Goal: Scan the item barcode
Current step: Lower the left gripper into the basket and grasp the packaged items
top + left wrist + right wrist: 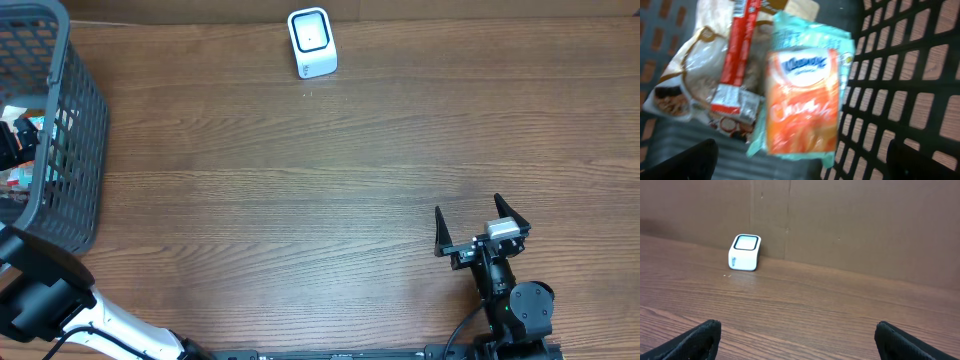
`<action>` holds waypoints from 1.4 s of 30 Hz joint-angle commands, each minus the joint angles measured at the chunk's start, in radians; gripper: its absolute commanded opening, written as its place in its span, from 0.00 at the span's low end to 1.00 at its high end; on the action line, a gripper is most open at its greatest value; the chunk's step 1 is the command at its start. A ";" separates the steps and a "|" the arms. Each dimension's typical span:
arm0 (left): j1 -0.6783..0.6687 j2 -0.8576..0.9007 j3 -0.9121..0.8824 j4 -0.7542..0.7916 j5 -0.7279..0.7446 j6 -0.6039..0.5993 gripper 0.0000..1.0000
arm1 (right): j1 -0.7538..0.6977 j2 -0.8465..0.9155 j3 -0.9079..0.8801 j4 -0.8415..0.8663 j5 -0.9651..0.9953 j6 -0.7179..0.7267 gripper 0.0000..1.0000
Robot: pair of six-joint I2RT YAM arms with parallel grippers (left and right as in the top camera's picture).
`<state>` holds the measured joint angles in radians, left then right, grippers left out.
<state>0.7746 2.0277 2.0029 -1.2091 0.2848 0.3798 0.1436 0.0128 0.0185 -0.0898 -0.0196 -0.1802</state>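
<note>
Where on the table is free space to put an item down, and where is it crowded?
Bare wood spans from the basket to the right gripper, below the scanner. Crowded only inside the basket: an orange packet lies over other packets.

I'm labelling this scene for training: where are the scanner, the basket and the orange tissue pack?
scanner (312,40): overhead view, top window.
basket (85,130): overhead view, mesh side wall.
orange Kleenex pack (802,105): left wrist view, front face.

Far left: basket (82,130), packets (802,100) inside. Rear centre: scanner (312,43) on table (300,200).
</note>
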 commanded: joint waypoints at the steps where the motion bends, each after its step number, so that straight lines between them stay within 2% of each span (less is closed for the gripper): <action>1: -0.034 0.024 0.015 0.013 -0.015 0.045 1.00 | -0.006 -0.010 -0.011 0.006 0.000 0.000 1.00; 6: -0.063 0.037 0.014 0.030 -0.095 0.045 1.00 | -0.006 -0.010 -0.011 0.006 0.000 0.000 1.00; 34: -0.071 0.244 0.014 0.044 -0.085 0.058 1.00 | -0.006 -0.010 -0.011 0.006 0.000 0.000 1.00; 37: -0.071 0.246 0.014 0.048 -0.085 0.058 0.94 | -0.006 -0.010 -0.011 0.006 0.000 0.000 1.00; 40: -0.071 0.246 0.014 0.050 -0.085 0.058 0.82 | -0.006 -0.010 -0.011 0.006 -0.001 0.000 1.00; 42: -0.071 0.246 0.014 0.049 -0.085 0.058 0.78 | -0.006 -0.010 -0.011 0.006 -0.001 0.000 1.00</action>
<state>0.7128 2.2524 2.0029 -1.1591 0.2005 0.4255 0.1436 0.0128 0.0185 -0.0902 -0.0193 -0.1802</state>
